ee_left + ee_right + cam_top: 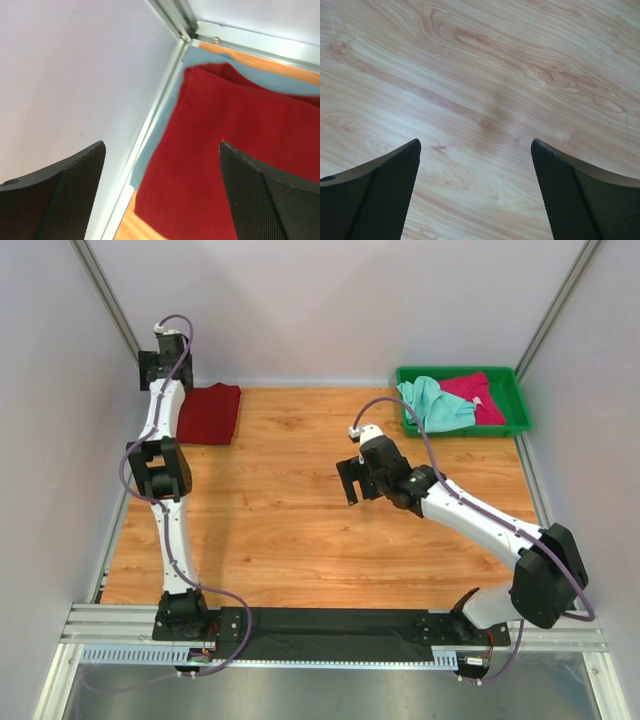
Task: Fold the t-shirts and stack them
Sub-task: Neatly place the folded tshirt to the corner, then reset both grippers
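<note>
left tool (162, 150): jaws wide apart, nothing between them, hanging over the red shirt (210, 412). red shirt lies folded flat in the far-left corner of the surface (300, 530), tight to the wall. reads as the stack site, kept out of the working area. a grey-blue shirt (280, 82) edge shows beneath it, so likely two stacked. right tool (476, 142): jaws apart, empty, over bare mid-surface. mint shirt (435, 403) and pink shirt (478, 395) lie crumpled in the tray (460, 429), far right, not yet folded. the right arm sits nearer them.
</note>
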Motion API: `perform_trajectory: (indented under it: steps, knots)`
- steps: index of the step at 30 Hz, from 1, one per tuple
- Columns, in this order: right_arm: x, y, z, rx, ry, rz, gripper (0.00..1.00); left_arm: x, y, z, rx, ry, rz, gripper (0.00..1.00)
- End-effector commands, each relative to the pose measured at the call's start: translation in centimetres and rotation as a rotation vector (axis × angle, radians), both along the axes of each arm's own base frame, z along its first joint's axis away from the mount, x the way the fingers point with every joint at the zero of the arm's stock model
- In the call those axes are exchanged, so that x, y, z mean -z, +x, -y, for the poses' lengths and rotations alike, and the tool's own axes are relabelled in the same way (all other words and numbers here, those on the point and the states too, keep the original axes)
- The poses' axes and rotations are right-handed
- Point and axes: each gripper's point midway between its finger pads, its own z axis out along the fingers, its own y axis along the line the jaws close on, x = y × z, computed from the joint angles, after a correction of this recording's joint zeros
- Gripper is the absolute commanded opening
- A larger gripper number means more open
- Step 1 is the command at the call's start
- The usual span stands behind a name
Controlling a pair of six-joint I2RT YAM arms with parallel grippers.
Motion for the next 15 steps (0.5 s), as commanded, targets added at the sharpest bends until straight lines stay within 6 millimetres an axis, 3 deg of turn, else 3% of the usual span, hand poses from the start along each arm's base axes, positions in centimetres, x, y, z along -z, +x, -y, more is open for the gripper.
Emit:
perform_trajectory:
  steps: [1,2,3,4,5,6,7,8,9,10,11,12,13,14,15]
  knots:
    - [-3.1,-1.2,0.3,0.039,0.136,0.020,0.93,-9.0,-0.7,5.6,0.098,0.030,0.126,1.00]
    - [-2.4,-2.0,0.6,0.056,0.154,-0.011,0.93,-7.5,-1.2,7.5,0.150,-0.026,0.088,1.00]
    - [-2.4,-2.3,1.2,0.080,0.175,-0.023,0.93,-7.3,-2.0,8.9,0.164,-0.068,0.077,1.00]
    - [-3.1,-3.0,1.7,0.093,0.213,-0.016,0.94,-8.7,-4.2,9.7,0.166,-0.123,0.065,1.00]
    - [-2.1,-4.1,1.9,0.115,0.254,-0.064,0.94,-6.1,-5.5,15.0,0.238,-0.269,0.021,1.00]
    - [-1.7,-4.7,2.4,0.132,0.281,-0.080,0.94,-5.4,-7.1,16.9,0.256,-0.334,-0.007,1.00]
    - [-2.8,-5.4,2.8,0.141,0.339,-0.057,0.95,-8.2,-9.3,19.3,0.288,-0.399,0.048,1.00]
    - [-2.8,-6.0,3.0,0.145,0.373,-0.063,0.95,-4.3,-12.4,24.0,0.352,-0.526,-0.049,1.00]
    - [-0.8,-7.1,3.8,0.189,0.393,-0.113,0.96,-7.7,-14.6,26.8,0.429,-0.576,0.037,1.00]
    - [-1.6,-7.8,4.2,0.196,0.448,-0.091,0.96,-7.4,-16.6,29.2,0.475,-0.616,0.027,1.00]
    - [-1.0,-8.7,4.3,0.193,0.477,-0.119,0.96,-4.3,-19.9,31.7,0.491,-0.705,-0.053,1.00]
    - [0.4,-9.5,4.9,0.235,0.502,-0.156,0.97,-6.4,-23.2,35.9,0.609,-0.765,-0.031,1.00]
    - [0.0,-10.2,5.2,0.239,0.548,-0.142,0.99,-5.8,-25.4,37.5,0.639,-0.815,-0.060,1.00]
    - [0.3,-10.6,5.5,0.266,0.576,-0.150,1.00,-2.6,-29.0,39.0,0.643,-0.877,-0.159,1.00]
    - [1.9,-11.3,6.1,0.300,0.585,-0.179,1.00,-4.4,-31.7,41.4,0.703,-0.972,-0.115,1.00]
